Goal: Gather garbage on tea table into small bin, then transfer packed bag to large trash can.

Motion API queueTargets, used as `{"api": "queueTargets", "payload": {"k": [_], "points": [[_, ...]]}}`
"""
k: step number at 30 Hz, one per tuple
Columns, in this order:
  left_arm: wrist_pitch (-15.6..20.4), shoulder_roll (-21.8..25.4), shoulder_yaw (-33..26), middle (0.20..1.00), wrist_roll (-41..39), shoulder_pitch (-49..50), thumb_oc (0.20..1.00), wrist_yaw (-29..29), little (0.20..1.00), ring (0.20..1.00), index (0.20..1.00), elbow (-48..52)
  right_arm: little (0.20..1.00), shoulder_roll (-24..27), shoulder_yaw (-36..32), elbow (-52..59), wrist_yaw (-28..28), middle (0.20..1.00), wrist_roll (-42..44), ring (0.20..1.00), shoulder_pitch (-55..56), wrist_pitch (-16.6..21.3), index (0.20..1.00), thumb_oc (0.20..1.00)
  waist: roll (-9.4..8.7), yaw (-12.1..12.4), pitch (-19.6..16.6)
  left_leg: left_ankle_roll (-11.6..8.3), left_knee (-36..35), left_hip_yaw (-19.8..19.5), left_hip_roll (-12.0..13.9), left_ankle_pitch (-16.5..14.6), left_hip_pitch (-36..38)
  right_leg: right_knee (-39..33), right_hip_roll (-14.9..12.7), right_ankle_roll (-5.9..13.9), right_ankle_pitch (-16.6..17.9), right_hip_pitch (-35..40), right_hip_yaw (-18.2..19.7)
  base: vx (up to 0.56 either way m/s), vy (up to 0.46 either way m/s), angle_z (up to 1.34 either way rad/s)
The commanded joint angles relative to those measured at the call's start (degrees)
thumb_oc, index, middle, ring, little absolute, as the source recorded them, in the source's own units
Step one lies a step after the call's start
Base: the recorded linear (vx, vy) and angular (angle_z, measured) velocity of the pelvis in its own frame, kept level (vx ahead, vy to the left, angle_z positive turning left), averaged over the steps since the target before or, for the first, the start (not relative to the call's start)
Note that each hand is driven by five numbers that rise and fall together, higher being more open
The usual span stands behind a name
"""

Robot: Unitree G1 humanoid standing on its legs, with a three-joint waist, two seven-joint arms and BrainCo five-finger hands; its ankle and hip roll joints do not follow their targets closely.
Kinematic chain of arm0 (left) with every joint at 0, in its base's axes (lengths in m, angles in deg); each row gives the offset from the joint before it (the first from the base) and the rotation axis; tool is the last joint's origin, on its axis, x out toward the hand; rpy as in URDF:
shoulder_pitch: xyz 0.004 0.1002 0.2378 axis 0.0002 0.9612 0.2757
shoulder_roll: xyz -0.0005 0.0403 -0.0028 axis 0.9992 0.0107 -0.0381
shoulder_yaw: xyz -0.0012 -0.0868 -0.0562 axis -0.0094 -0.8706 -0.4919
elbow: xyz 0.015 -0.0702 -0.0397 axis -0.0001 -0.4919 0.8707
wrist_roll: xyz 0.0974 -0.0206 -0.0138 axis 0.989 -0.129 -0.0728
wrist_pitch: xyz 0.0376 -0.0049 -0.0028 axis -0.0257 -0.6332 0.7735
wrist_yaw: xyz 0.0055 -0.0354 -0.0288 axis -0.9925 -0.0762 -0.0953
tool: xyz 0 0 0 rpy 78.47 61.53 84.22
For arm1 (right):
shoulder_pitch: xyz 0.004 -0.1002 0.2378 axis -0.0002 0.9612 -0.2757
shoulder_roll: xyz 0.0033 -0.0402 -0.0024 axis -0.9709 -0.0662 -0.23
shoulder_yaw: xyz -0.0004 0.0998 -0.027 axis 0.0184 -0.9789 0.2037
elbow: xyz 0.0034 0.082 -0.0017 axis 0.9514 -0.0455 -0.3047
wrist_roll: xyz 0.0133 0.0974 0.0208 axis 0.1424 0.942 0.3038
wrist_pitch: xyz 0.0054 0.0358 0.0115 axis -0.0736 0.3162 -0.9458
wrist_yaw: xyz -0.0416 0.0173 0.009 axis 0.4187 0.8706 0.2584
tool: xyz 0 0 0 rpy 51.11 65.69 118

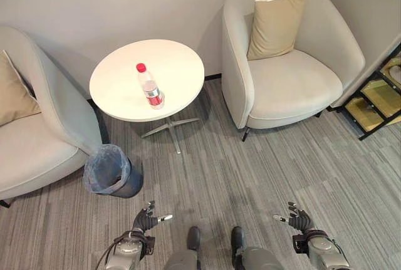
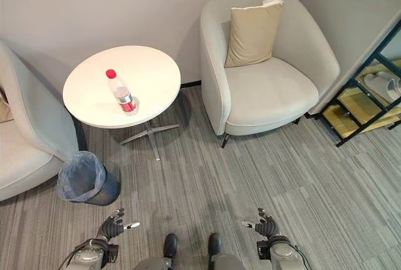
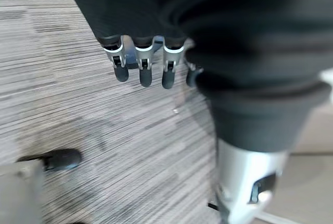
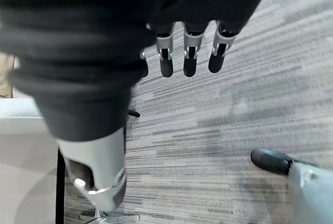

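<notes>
Both hands hang low in front of the robot over the grey striped carpet, holding nothing: the left hand [image 1: 145,221] has its fingers loosely spread with the thumb out to the side, and the right hand [image 1: 299,219] mirrors it, fingers relaxed and apart; each wrist view shows straight, dark-tipped fingers with bare carpet beyond them. Ahead of the left hand, just beside the base of the left armchair [image 1: 37,132], stands the small bin [image 1: 111,171], lined with a bluish plastic bag whose rim is folded over the edge; as far as can be seen, the bag is empty. Beyond it is the round white worktop [image 1: 172,63], and the only piece of garbage on it is a plastic bottle [image 1: 150,87] with a red cap and red label, standing upright near the front edge, well apart from either hand. A second armchair [image 1: 294,76] with a beige cushion [image 1: 276,24] sits to the right, and a dark shelf [image 1: 379,98] shows at the far right edge. Judging from this, the task has hardly begun: the bottle is yet to be picked up and dropped into the bin, the bag is yet to be lifted out, and the carry to the large trash can is all ahead.
</notes>
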Motion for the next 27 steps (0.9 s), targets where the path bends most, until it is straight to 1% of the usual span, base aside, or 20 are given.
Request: {"api": "queueTargets", "payload": {"k": [1, 2, 4, 6, 8, 9, 10, 11, 12, 13, 15, 17, 18, 19, 20, 21, 23, 25, 26, 27], "points": [[1.16, 1.57, -0.85, 1.000, -0.42, -1.49, 1.000, 0.83, 1.000, 1.000, 1.000, 1.26, 1.000, 1.82, -1.61, 2.97, -0.57, 1.000, 0.11, 1.000, -1.02, 2.10, 1.000, 1.000, -2.39, -0.63, -0.79, -0.36, 8.39, 6.61, -5.87, -11.84, 1.45, -0.31, -2.97, 2.77, -5.31, 0.12, 0.38, 0.10, -0.118, 0.84], [0.97, 1.39, -0.43, 1.000, -0.23, -1.72, 1.000, 1.01, 1.000, 1.000, 1.000, 1.42, 1.000, 2.30, -1.40, 3.04, -0.69, 1.000, -0.01, 1.000, -1.11, 2.08, 1.000, 1.000, -2.34, -0.67, -0.18, -0.78, 12.20, 8.41, -4.61, -12.41, -0.15, -0.99, -3.37, 2.22, -6.16, 1.72, -0.81, 0.10, -0.089, 1.13], [0.86, 1.24, -0.07, 1.000, 0.15, -2.05, 1.000, 0.93, 1.000, 1.000, 1.000, 1.04, 1.000, 2.47, -1.26, 2.91, -0.86, 1.000, -0.28, 1.000, -1.00, 1.99, 1.000, 1.000, -2.43, -0.76, 0.11, -0.86, 13.72, 10.81, -2.98, -11.94, -1.49, -1.76, -3.88, 1.89, -6.88, 3.23, -2.19, 0.09, -0.039, 0.82], [0.66, 1.10, 0.07, 1.000, 0.19, -2.09, 1.000, 1.04, 1.000, 1.000, 1.000, 0.85, 1.000, 2.57, -1.37, 3.02, -0.94, 1.000, -0.24, 1.000, -0.76, 1.69, 1.000, 1.000, -2.54, -0.76, -0.07, -0.65, 12.28, 13.15, -1.58, -10.64, -2.70, -2.62, -4.15, 1.80, -7.26, 4.44, -3.52, 0.11, 0.001, 0.46], [0.52, 1.25, 0.07, 1.000, 0.56, -2.11, 1.000, 0.99, 1.000, 1.000, 1.000, 0.73, 1.000, 2.55, -1.52, 3.26, -1.02, 1.000, -0.10, 1.000, -0.49, 1.56, 1.000, 1.000, -2.76, -0.75, -0.45, -0.80, 10.33, 14.40, -0.90, -8.84, -4.36, -3.26, -4.25, 1.97, -7.50, 5.12, -4.47, 0.17, 0.025, 0.73], [0.41, 1.26, -0.03, 1.000, 0.68, -2.16, 1.000, 0.90, 1.000, 1.000, 1.000, 1.03, 1.000, 2.45, -1.90, 3.24, -1.45, 1.000, 0.00, 1.000, -0.24, 1.32, 1.000, 1.000, -2.81, -0.55, -0.56, -1.43, 8.49, 17.00, 0.21, -6.29, -6.59, -3.95, -4.37, 2.08, -8.04, 6.18, -5.44, 0.21, 0.053, 0.43], [0.39, 1.30, -0.13, 1.000, 0.87, -2.14, 1.000, 0.72, 1.000, 1.000, 1.000, 1.12, 1.000, 2.37, -2.03, 3.32, -1.69, 1.000, 0.00, 1.000, -0.05, 1.32, 1.000, 1.000, -2.80, -0.36, -0.47, -1.84, 7.69, 17.93, 0.88, -4.80, -7.54, -4.04, -4.33, 2.21, -8.55, 6.91, -5.89, 0.17, 0.048, 0.49], [0.38, 1.32, -0.13, 1.000, 0.87, -2.11, 1.000, 0.71, 1.000, 1.000, 1.000, 1.13, 1.000, 2.35, -2.02, 3.32, -1.69, 1.000, 0.00, 1.000, -0.02, 1.33, 1.000, 1.000, -2.87, -0.42, -0.37, -1.87, 7.73, 17.88, 0.80, -4.89, -7.38, -4.01, -4.40, 2.24, -8.69, 7.10, -5.96, 0.22, 0.087, 0.58], [0.20, 1.31, -0.30, 1.000, 0.79, -1.84, 1.000, 0.61, 1.000, 1.000, 1.000, 1.42, 1.000, 2.27, -2.13, 3.57, -1.84, 1.000, -0.14, 1.000, 0.07, 1.00, 1.000, 1.000, -2.78, 0.16, -0.32, -2.56, 7.42, 18.37, 1.61, -3.33, -9.06, -3.78, -4.53, 2.41, -9.65, 8.67, -6.43, 0.25, 0.114, 0.55], [0.10, 1.28, -0.63, 1.000, 0.70, -1.39, 1.000, 0.73, 1.000, 1.000, 1.000, 1.52, 1.000, 2.11, -2.11, 3.77, -1.66, 1.000, -0.41, 1.000, 0.13, 0.97, 1.000, 1.000, -2.34, 0.35, -0.66, -2.34, 6.23, 18.18, 1.74, -3.47, -8.03, -3.38, -4.42, 2.66, -10.20, 9.32, -6.37, 0.25, 0.116, 0.33], [0.01, 1.29, -0.95, 1.000, 0.86, -0.84, 1.000, 0.78, 1.000, 1.000, 1.000, 1.55, 1.000, 1.91, -2.03, 3.82, -1.62, 1.000, -0.86, 1.000, 0.15, 0.89, 1.000, 1.000, -2.24, 0.45, -1.13, -2.02, 5.99, 17.86, 1.53, -3.60, -7.37, -3.14, -4.50, 2.93, -10.65, 10.12, -6.24, 0.19, 0.115, 0.03], [-0.07, 1.52, -1.34, 1.000, 1.00, -0.02, 1.000, 0.87, 1.000, 1.000, 1.000, 1.63, 1.000, 1.56, -2.00, 4.09, -1.44, 1.000, -1.47, 1.000, 0.04, 0.71, 1.000, 1.000, -2.51, 0.80, -1.72, -1.42, 6.78, 17.06, 0.88, -4.24, -7.09, -2.03, -5.52, 3.32, -11.22, 10.96, -5.63, 0.34, 0.236, -0.20], [-0.23, 1.82, -1.70, 1.000, 1.03, 0.79, 1.000, 1.02, 1.000, 1.000, 1.000, 1.74, 1.000, 1.03, -1.86, 4.58, -1.24, 1.000, -1.89, 1.000, 0.06, 0.77, 1.000, 1.000, -3.07, 1.50, -2.43, 0.01, 7.77, 16.65, -0.30, -6.00, -6.56, 0.17, -7.18, 4.11, -11.81, 11.57, -4.33, 0.43, 0.350, -0.38], [-0.44, 2.37, -1.98, 1.000, 0.88, 1.01, 1.000, 1.15, 1.000, 1.000, 1.000, 2.03, 1.000, 0.69, -1.74, 5.02, -0.82, 1.000, -2.12, 1.000, -0.11, 0.52, 1.000, 1.000, -3.19, 1.69, -2.61, 1.28, 7.86, 16.37, -1.35, -7.32, -5.45, 5.38, -8.14, 4.84, -11.57, 9.72, -3.06, 0.39, 0.351, -0.37], [-0.48, 2.64, -2.05, 1.000, 0.95, 0.78, 1.000, 1.19, 1.000, 1.000, 1.000, 1.91, 1.000, 0.56, -1.65, 5.03, -0.77, 1.000, -2.18, 1.000, -0.35, 0.54, 1.000, 1.000, -3.10, 1.57, -2.52, 1.90, 7.74, 16.22, -1.78, -7.94, -4.83, 8.75, -8.53, 5.26, -11.11, 8.05, -2.37, 0.27, 0.327, -0.06], [-0.38, 3.34, -2.07, 1.000, 1.14, 0.24, 1.000, 1.14, 1.000, 1.000, 1.000, 1.87, 1.000, 0.32, -1.45, 5.82, -0.55, 1.000, -2.05, 1.000, -0.79, 0.72, 1.000, 1.000, -2.75, 1.05, -2.30, 3.02, 7.33, 15.57, -2.63, -9.10, -3.45, 14.84, -8.69, 5.93, -9.87, 4.43, -0.63, 0.19, 0.246, 0.16], [-0.35, 3.61, -2.25, 1.000, 1.21, 0.06, 1.000, 0.97, 1.000, 1.000, 1.000, 2.31, 1.000, 0.26, -1.21, 6.54, -0.39, 1.000, -2.16, 1.000, -0.98, 0.80, 1.000, 1.000, -2.19, 0.51, -1.96, 3.70, 6.39, 14.93, -3.10, -10.01, -1.24, 18.65, -7.86, 5.53, -8.92, 0.37, 0.84, 0.19, 0.178, 0.18], [-0.27, 3.74, -2.40, 1.000, 0.90, -0.08, 1.000, 0.84, 1.000, 1.000, 1.000, 2.64, 1.000, 0.43, -0.99, 6.51, -0.42, 1.000, -2.42, 1.000, -1.20, 0.85, 1.000, 1.000, -1.57, 0.12, -1.77, 3.96, 5.53, 14.61, -3.23, -10.42, 0.11, 17.72, -7.06, 4.99, -8.23, -2.66, 0.38, 0.21, 0.068, 0.14], [-0.18, 3.68, -2.27, 1.000, 0.67, -0.38, 1.000, 0.77, 1.000, 1.000, 1.000, 2.17, 1.000, 0.82, -0.51, 6.14, -0.42, 1.000, -2.70, 1.000, -1.58, 0.81, 1.000, 1.000, -1.53, -0.60, -0.99, 4.05, 4.53, 13.52, -3.89, -10.88, 2.19, 14.79, -5.60, 4.44, -7.59, -5.11, -0.03, 0.29, -0.001, 0.06], [-0.18, 3.50, -2.26, 1.000, 0.59, -0.64, 1.000, 0.86, 1.000, 1.000, 1.000, 1.79, 1.000, 1.12, -0.29, 5.88, -0.46, 1.000, -2.82, 1.000, -1.62, 0.67, 1.000, 1.000, -1.93, -1.01, -0.51, 4.05, 4.81, 12.62, -4.63, -11.34, 2.88, 11.70, -5.07, 4.57, -6.22, -6.23, 0.11, 0.30, -0.035, -0.05]]}}
